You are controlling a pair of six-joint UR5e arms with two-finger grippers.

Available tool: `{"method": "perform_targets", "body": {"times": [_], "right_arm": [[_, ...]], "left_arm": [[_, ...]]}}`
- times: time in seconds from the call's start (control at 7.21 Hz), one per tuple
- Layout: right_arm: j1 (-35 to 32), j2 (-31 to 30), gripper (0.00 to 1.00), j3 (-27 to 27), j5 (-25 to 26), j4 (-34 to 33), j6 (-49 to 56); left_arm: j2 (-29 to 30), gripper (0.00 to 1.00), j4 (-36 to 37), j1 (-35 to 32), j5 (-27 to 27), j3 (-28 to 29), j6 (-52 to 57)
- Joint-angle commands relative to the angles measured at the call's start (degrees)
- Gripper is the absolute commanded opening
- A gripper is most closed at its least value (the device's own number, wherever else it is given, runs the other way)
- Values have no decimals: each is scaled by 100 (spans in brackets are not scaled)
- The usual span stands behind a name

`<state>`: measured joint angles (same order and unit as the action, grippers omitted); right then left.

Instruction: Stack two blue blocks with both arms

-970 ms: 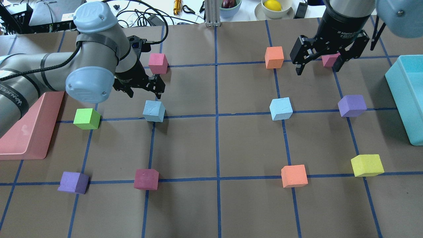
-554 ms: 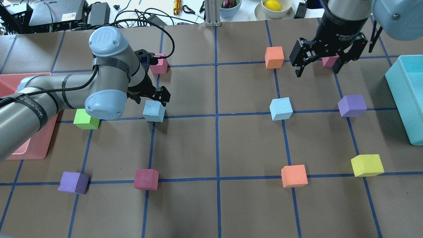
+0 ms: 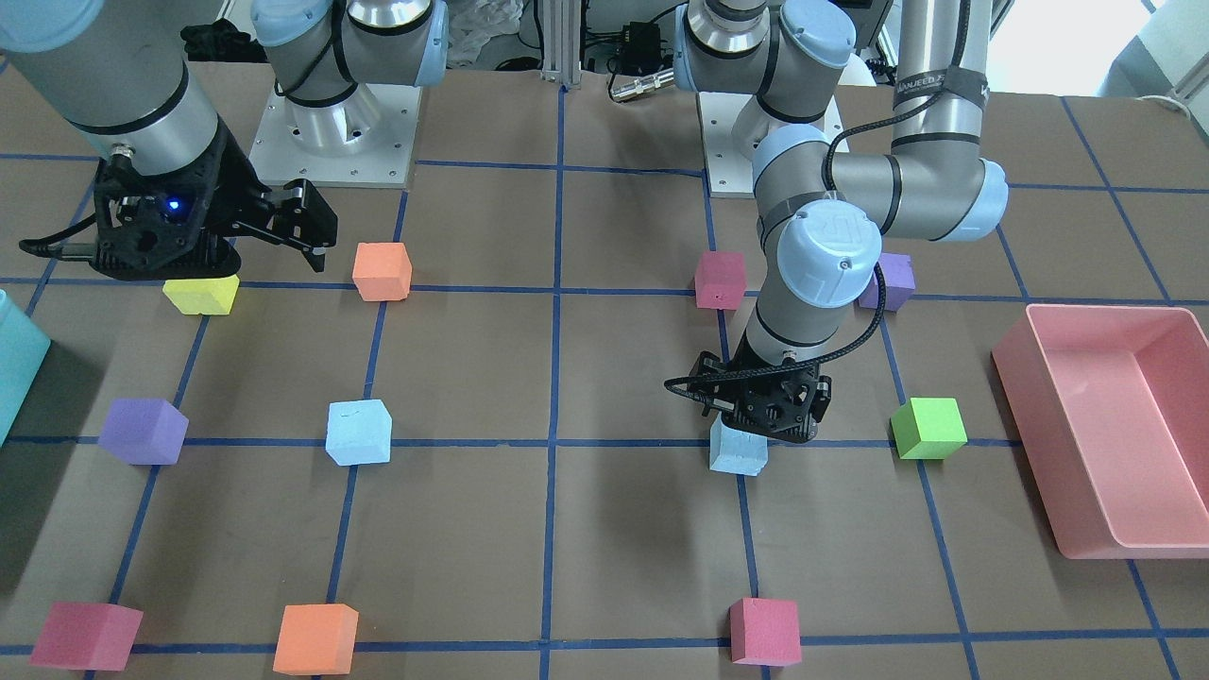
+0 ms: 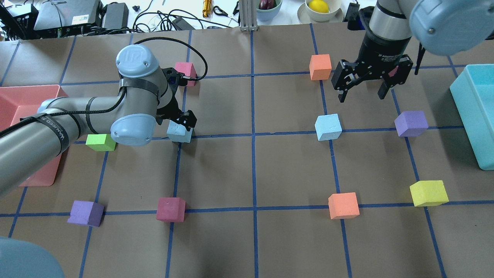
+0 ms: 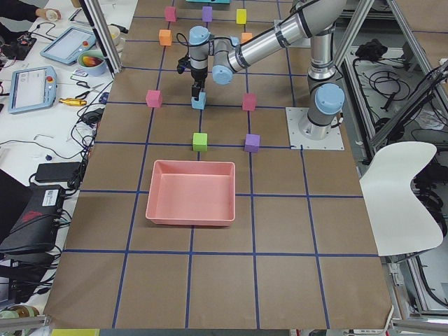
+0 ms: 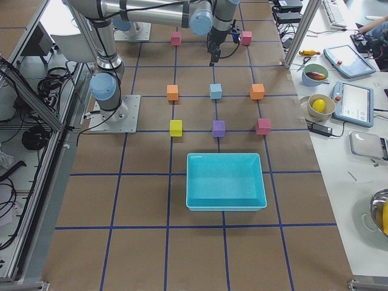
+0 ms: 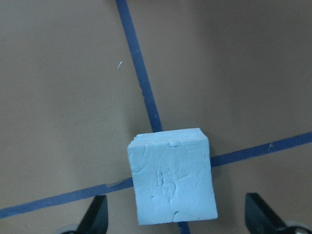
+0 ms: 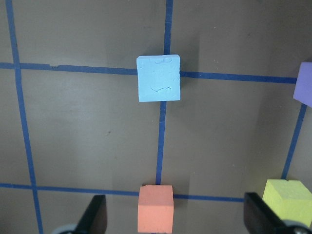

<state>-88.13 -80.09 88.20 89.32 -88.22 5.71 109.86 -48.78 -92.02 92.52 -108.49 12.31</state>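
Observation:
One blue block sits on a tape crossing at the left of the table. My left gripper is open and low right over it, not closed on it. It also shows in the front view above the block. The second blue block sits right of centre and also shows in the front view and the right wrist view. My right gripper hangs open and empty, high above the table behind that block.
A pink tray lies at the left edge and a teal bin at the right edge. A green cube, a pink cube, an orange cube, a purple cube and several other cubes stand on grid crossings.
My left gripper has moved forward and down over the left blue block, so its fingers are now just above it. My right gripper has moved down slightly, still open.

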Motion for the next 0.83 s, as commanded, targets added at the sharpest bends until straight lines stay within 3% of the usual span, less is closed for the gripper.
{"method": "perform_targets", "body": {"times": [0.0, 0.28, 0.55, 0.69], "right_arm": [[-2, 666, 100, 117, -11, -1357, 35], [-2, 1151, 100, 450, -20, -2187, 18], [-11, 1310, 100, 767, -55, -2595, -35], [-11, 1424, 100, 838, -55, -2726, -27]], "left_arm": [[228, 100, 193, 0, -320, 12, -44], [360, 99, 403, 9, -252, -6, -45], [422, 16, 483, 26, 237, 12, 69], [422, 0, 492, 26, 206, -6, -52]]}}
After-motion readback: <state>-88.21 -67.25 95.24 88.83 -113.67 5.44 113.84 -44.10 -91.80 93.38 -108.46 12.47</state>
